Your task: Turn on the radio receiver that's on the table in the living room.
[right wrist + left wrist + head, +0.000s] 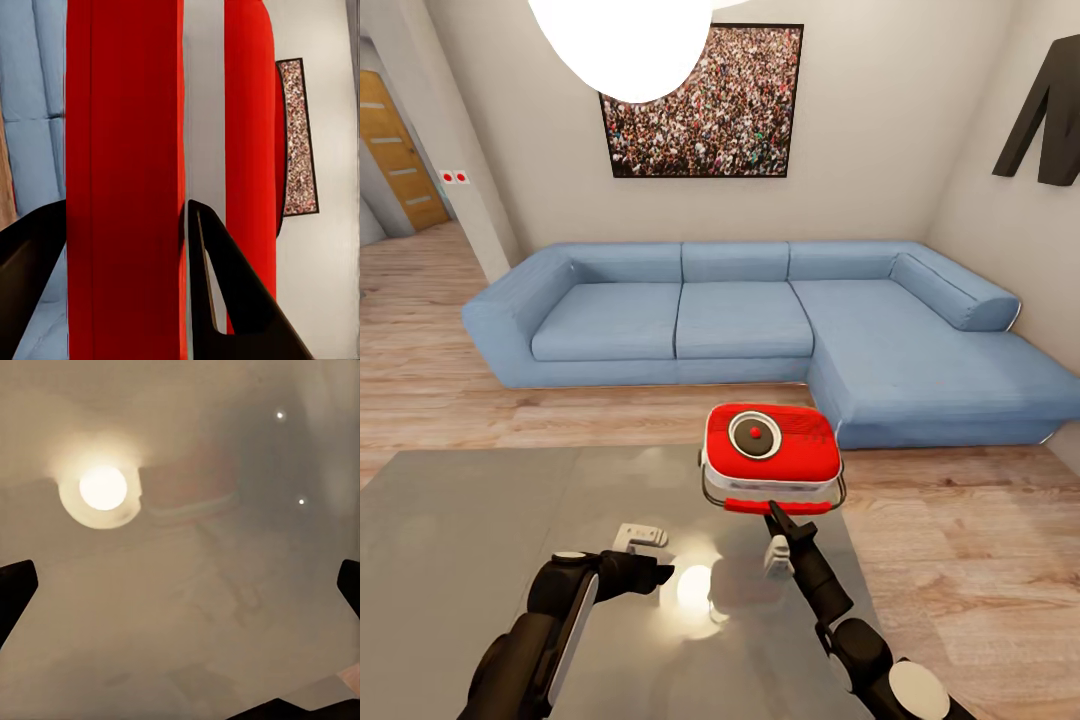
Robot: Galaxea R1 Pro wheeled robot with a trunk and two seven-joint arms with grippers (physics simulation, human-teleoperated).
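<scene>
The radio receiver [770, 455] is held up by the right gripper above the far edge of the glossy grey desk [480, 540], toward its right corner, dial facing up, with its thin wire handle on the near side. Beyond that edge a strip of light wood floor [560, 420] separates the desk from the blue L-shaped sofa [740, 315], whose chaise runs along the right wall; more bare floor lies to the right of the desk. A crowd photo [705, 105] hangs on the beige wall above the sofa, a white pendant lamp [625, 45] hangs in front of it, and a wooden door [400, 150] stands at the far left. In the head view the right gripper [778, 525] holds the radio by the red grip of its handle; the right wrist view brings this close, showing one finger [225, 292] in front of the white band between two red surfaces and the other finger [30, 262] on the outer side of the broad red grip, so the jaws are closed on both sides of it, clamping it. That view also catches sofa blue and the photo past the radio. The left gripper [645, 555] hovers over the open middle of the desk, well apart from the radio; the left wrist view shows its fingertips [15, 592] spread wide with nothing between, above the desktop's blurred reflection of the lamp and a red smear of the radio.
</scene>
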